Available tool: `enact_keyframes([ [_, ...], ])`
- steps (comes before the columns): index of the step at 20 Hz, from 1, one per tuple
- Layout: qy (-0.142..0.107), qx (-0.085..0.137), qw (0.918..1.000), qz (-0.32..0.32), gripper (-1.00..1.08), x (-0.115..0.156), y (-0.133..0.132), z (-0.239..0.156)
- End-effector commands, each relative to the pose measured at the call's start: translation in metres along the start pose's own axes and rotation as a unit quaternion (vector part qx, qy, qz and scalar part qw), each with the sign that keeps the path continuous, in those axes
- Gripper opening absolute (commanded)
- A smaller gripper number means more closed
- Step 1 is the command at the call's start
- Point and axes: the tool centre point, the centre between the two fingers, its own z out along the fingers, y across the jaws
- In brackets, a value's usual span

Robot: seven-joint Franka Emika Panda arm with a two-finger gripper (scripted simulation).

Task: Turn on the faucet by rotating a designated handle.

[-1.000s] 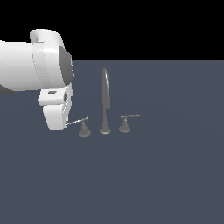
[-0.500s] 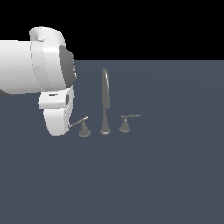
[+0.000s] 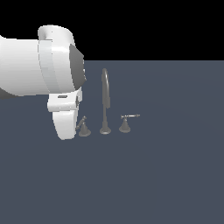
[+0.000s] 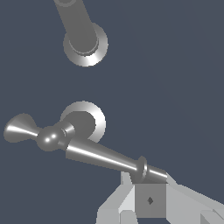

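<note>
- Jaw opening not determinable: only pale grey finger parts of the gripper (image 4: 151, 199) visible in the wrist view, set against the outer tip of the lever bar; whether clamped on the bar or merely touching, cannot tell.
- In the exterior view, gripper hidden behind the white arm housing (image 3: 48, 72), at the exterior view's left of the scene.
- Handle (image 3: 82, 124): just beside the housing's lower white link in the exterior view, bar slanting up from a flared conical base.
- Same handle (image 4: 87, 151) in the wrist view: tapered bar running from the fingers back through a ball joint to a flared knob end, over a round base plate.
- Bar tip with a raised collar lying right at the finger faces; ball joint and base farther out from the jaws.
- Faucet (image 3: 105, 103): tall thin gooseneck spout on a flared base, next along toward the exterior view's right, apart from the jaws and beyond the handle.
- Spout base (image 4: 85, 41) seen in the wrist view as a round flange with the tube rising from it, well clear of the fingers.
- Second lever (image 3: 127, 120): farthest from the jaws, at the exterior view's right of the spout, bar roughly level.
- All fittings seated on a dark blue-grey surface (image 3: 166, 175).
</note>
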Motion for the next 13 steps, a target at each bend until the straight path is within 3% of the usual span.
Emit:
enact_keyframes([
  [1, -0.002, -0.001, 1.0000, -0.003, -1.00, -0.004, 0.000, 0.000],
  [13, 0.005, -0.003, 0.9997, 0.023, -1.00, 0.071, -0.011, 0.002],
])
